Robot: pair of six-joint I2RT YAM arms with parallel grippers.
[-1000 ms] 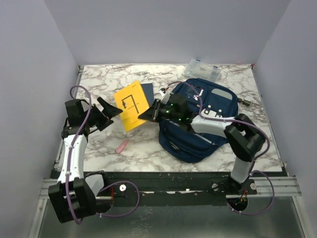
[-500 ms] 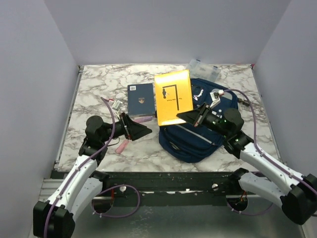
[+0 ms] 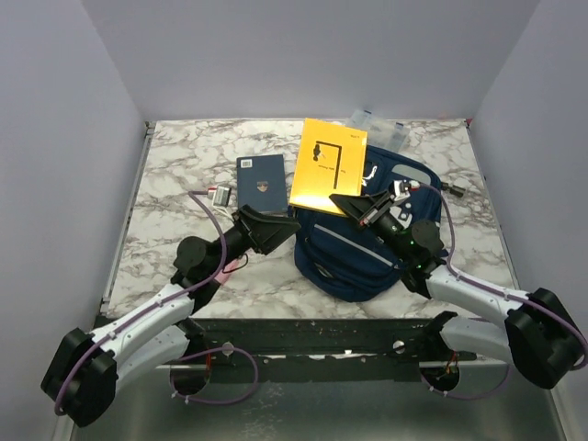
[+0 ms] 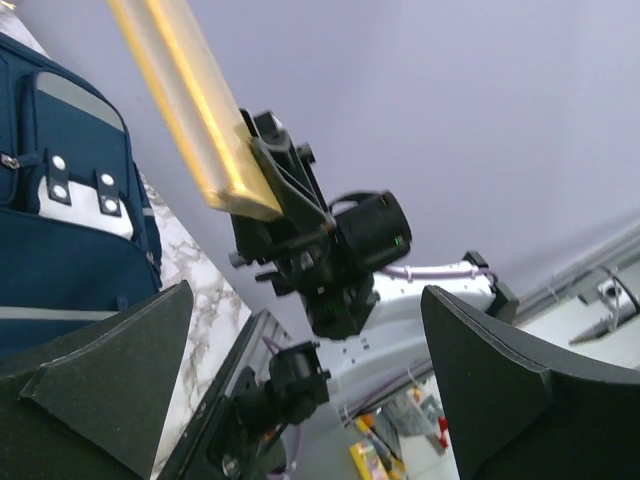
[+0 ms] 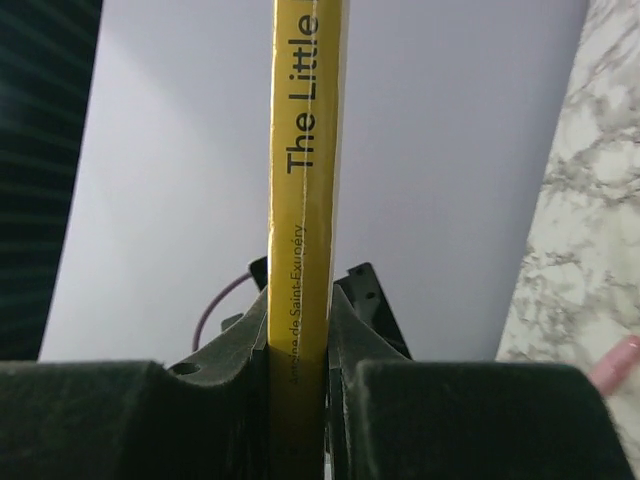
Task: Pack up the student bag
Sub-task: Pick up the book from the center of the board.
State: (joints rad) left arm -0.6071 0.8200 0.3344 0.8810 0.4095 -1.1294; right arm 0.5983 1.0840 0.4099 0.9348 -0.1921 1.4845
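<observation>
So the whole thing came down to where the backpack [image 3: 344, 262] sat relative to the yellow book [image 3: 329, 165]. The right gripper [image 3: 354, 206] was clamped tight on the book's lower edge, and the right wrist view showed both fingers squeezing the spine. The book stood up off the table [image 3: 184, 156], fanning out toward 12 o'clock from the gripper.

The backpack lay flat at the middle-right of the table, long axis running roughly from 7 o'clock to 1 o'clock. From the gripper, most of the bag was down at 5 o'clock, basically right under the wrist, and the book hung over the bag's 11 o'clock corner. So the right arm was clearly the closer one, already reaching across the bag.

The left gripper [image 3: 272, 230] sat just off the bag's 9 o'clock side, fingers spread wide, holding nothing. A blue book [image 3: 261, 182] lay flat on the table at its 12 o'clock.

My guess: the book needed tipping back toward 5 o'clock to line up with the bag. I couldn't tell from above whether any pocket was unzipped, though.
</observation>
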